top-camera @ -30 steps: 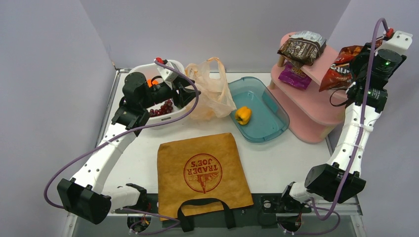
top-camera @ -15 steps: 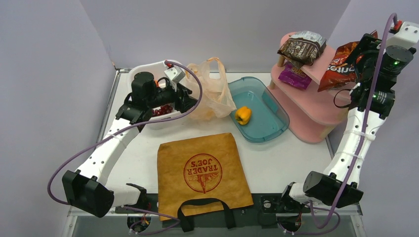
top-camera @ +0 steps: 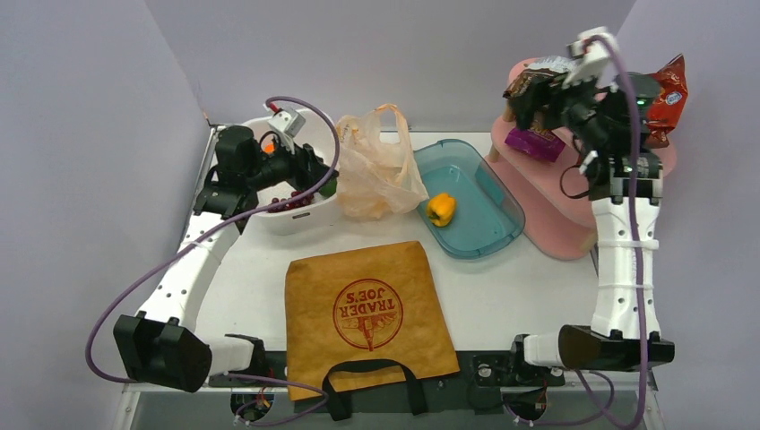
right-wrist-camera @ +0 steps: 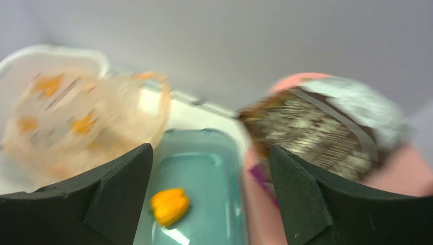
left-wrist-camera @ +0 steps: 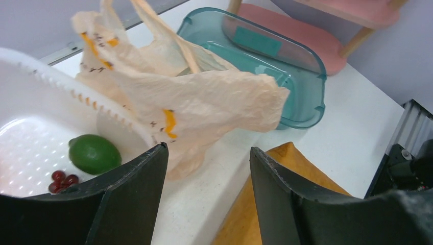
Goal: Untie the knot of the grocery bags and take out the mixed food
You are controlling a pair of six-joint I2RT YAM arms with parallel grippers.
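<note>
The mustard tote (top-camera: 367,309) lies flat at the table's front. The peach plastic bag (top-camera: 381,170) slumps between the white tub (top-camera: 300,218) and the teal tub (top-camera: 488,224). My left gripper (top-camera: 323,179) is open and empty, above the white tub's right rim (left-wrist-camera: 208,149). A green fruit (left-wrist-camera: 94,153) and grapes (left-wrist-camera: 61,178) lie in that tub. The yellow pepper (top-camera: 440,208) lies in the teal tub. My right gripper (top-camera: 531,94) is open and empty (right-wrist-camera: 210,148), high beside the brown snack bag (right-wrist-camera: 316,127). The Doritos bag (top-camera: 668,90) shows behind the right arm.
A three-level pink shelf (top-camera: 574,210) stands at the right rear, with a purple packet (top-camera: 529,141) on its middle level. Grey walls close in the back and both sides. An orange (top-camera: 267,143) shows partly behind the left wrist in the white tub.
My right arm has swung left from the Doritos bag and now points over the teal tub, jaws empty. My left gripper has pulled back left from the peach bag toward the white tub.
</note>
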